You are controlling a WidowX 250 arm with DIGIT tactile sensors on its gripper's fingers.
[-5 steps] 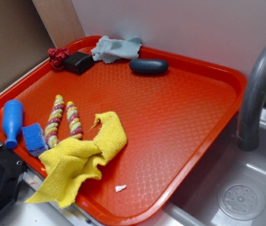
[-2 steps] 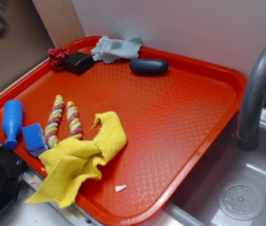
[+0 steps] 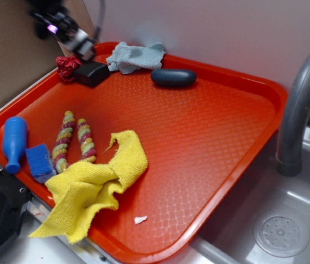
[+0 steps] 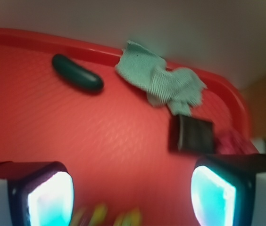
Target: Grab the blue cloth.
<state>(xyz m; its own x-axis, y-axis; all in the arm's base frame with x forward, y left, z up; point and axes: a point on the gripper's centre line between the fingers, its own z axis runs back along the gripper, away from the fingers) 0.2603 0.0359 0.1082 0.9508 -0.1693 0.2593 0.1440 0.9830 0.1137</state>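
The blue cloth (image 3: 136, 56) (image 4: 161, 81) is a small pale grey-blue rag lying crumpled at the far rim of the red tray (image 3: 210, 143). My gripper (image 3: 70, 33) comes in blurred at the upper left, above the tray's far left corner and to the left of the cloth, clear of it. In the wrist view the gripper (image 4: 130, 197) is open, its two glowing pads wide apart with tray and the blurred tips of the rope toys between them. The cloth lies well ahead of the fingers.
A black block (image 3: 92, 72) and red scrap (image 3: 67, 65) sit beside the cloth, a dark oval (image 3: 173, 77) to its right. Near the front lie a yellow towel (image 3: 97, 184), twisted rope toys (image 3: 72, 142), blue sponge (image 3: 38, 162) and blue bottle (image 3: 14, 142). A faucet (image 3: 303, 110) and sink stand right.
The gripper has come into the exterior view from the upper left and moved right and down toward the tray's far left corner. Nothing on the tray has moved.
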